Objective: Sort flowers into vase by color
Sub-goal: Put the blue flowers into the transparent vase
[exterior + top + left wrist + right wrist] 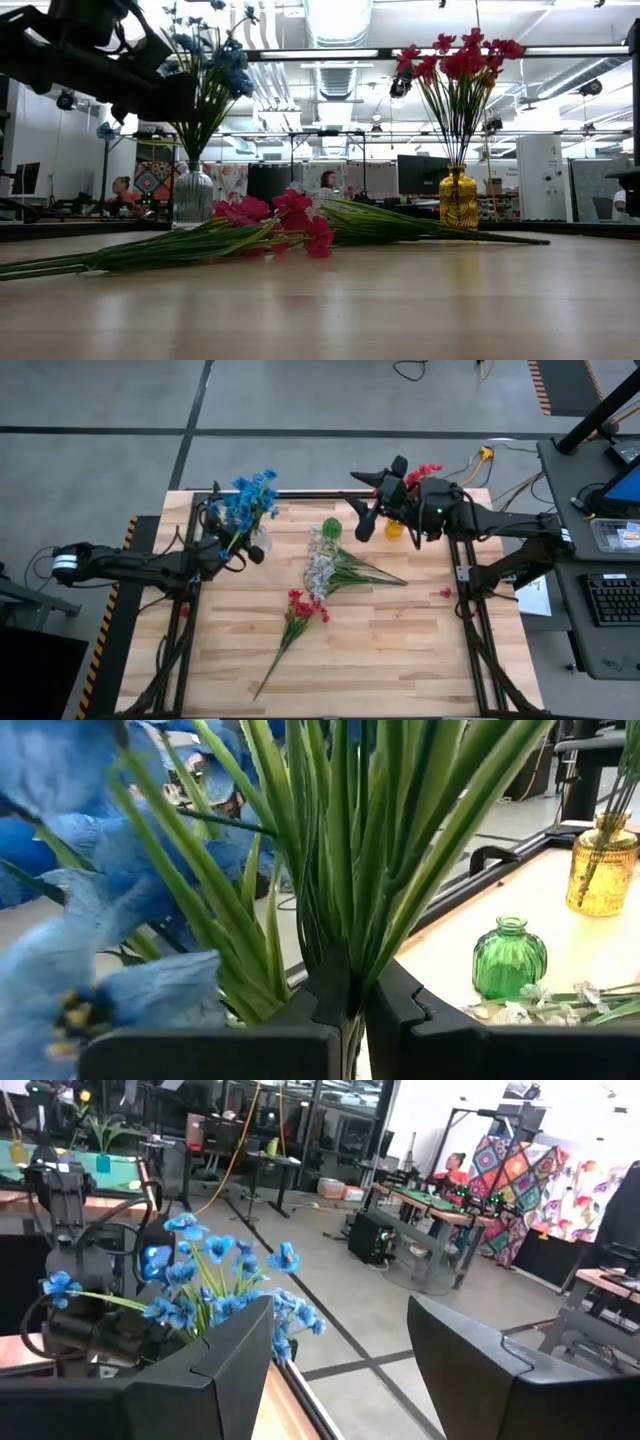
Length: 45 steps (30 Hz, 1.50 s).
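Note:
A blue spray point(250, 500) stands in a clear glass vase point(192, 196) at the table's far left, and my left gripper point(238, 550) is shut on its stems. Red flowers point(460, 55) stand in a yellow vase point(458, 198) at the far right. My right gripper point(365, 502) hangs open just left of that vase, above the table, touching nothing. An empty green vase point(331, 527) stands between the two. A white spray point(320, 570) and a red spray point(298, 612) lie flat on the table's middle. My left gripper pinches the blue spray's bunched green stems point(340, 982) between its two fingers point(300, 1020), below the leaves. It comes roughly level from the table's left side, with the fingers across the stems. The spray stands upright with its lower end in the clear vase.
Black frame rails point(330, 494) run along the table's far edge and sides. The near half of the wooden table point(400, 660) is bare but for the red spray's stem. A small red bit point(445, 592) lies near the right rail. Beyond the table, people sit at desks point(455, 1170).

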Tool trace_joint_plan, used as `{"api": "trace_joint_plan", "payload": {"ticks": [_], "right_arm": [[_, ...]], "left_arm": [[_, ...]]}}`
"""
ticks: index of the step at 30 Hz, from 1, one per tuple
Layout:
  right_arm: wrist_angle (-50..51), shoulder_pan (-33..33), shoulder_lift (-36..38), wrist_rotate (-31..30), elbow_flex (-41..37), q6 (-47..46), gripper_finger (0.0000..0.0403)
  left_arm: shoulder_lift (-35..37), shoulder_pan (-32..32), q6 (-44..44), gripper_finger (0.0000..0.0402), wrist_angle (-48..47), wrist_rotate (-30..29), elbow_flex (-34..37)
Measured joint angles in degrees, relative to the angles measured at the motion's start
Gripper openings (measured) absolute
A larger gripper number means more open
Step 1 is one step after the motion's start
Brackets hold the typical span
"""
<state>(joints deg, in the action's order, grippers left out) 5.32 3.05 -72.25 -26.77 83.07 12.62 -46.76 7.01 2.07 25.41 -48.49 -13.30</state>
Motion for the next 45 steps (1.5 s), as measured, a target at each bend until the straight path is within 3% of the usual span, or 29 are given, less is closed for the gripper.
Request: {"api": "trace_joint_plan", "payload": {"ticks": [24,34,45], "right_arm": [[0.4,0.0,-0.3,-0.1,0.0,0.4,0.0224],[0.5,0.0,-0.3,-0.1,0.0,0.4,0.0224],[1.9,0.0,-0.3,-0.2,-0.1,0.2,0.0224]], "left_arm": [[-5.9,0.0,-2.6,0.0004,-0.3,0.0,0.1],[-4.1,-0.1,-1.8,0.0081,-0.3,4.3,0.1],[-3.7,-2.9,-1.8,0.0164,-2.2,4.5,0.0]]}}
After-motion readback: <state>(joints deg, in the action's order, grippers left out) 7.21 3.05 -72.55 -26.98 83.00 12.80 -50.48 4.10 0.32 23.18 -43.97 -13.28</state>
